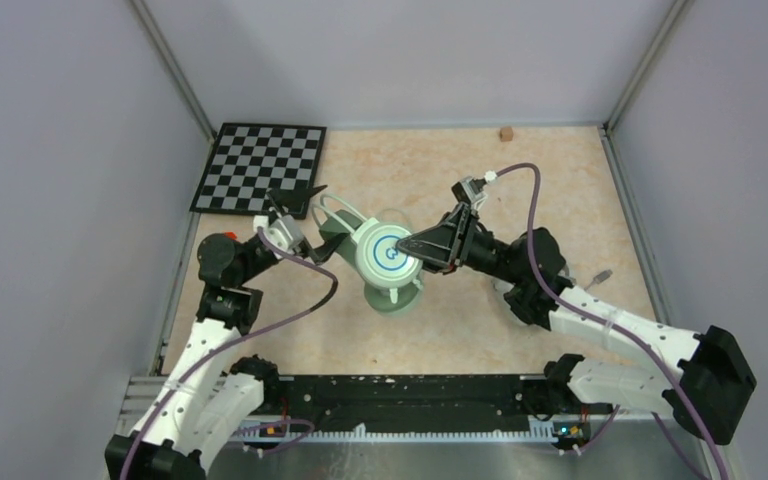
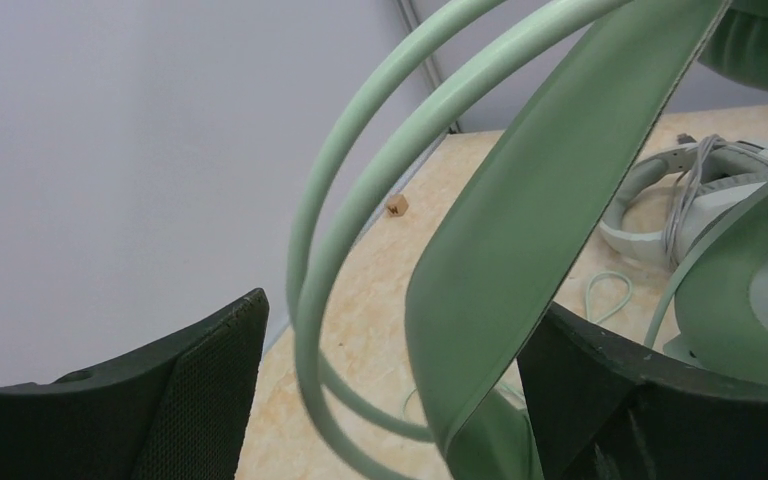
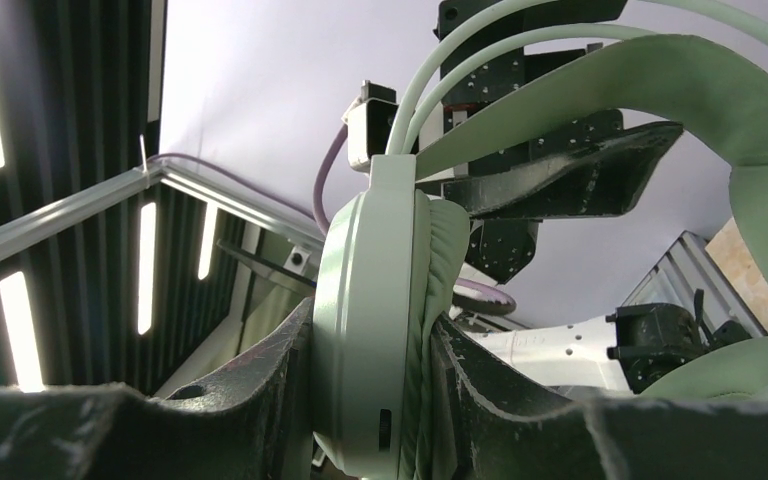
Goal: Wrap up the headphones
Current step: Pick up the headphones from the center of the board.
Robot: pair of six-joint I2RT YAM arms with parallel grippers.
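Observation:
The mint-green headset [image 1: 385, 256] is held up off the table between the two arms, one round cup facing the top camera. My right gripper [image 1: 428, 250] is shut on that cup [image 3: 375, 320], one finger on the hard shell and one on the cushion. My left gripper [image 1: 298, 236] stands open around the headband [image 2: 530, 230] and its two thin hoops [image 2: 360, 190]; the band lies close to the right finger [image 2: 600, 390]. The pale-green cable [image 2: 605, 295] trails on the table. The white headset [image 2: 660, 205], grey cable wound on it, lies beyond.
A checkerboard mat [image 1: 260, 168] lies at the back left. A small brown cube [image 1: 506, 133] sits at the back wall. Grey walls close in three sides. A black rail [image 1: 400, 395] runs along the near edge.

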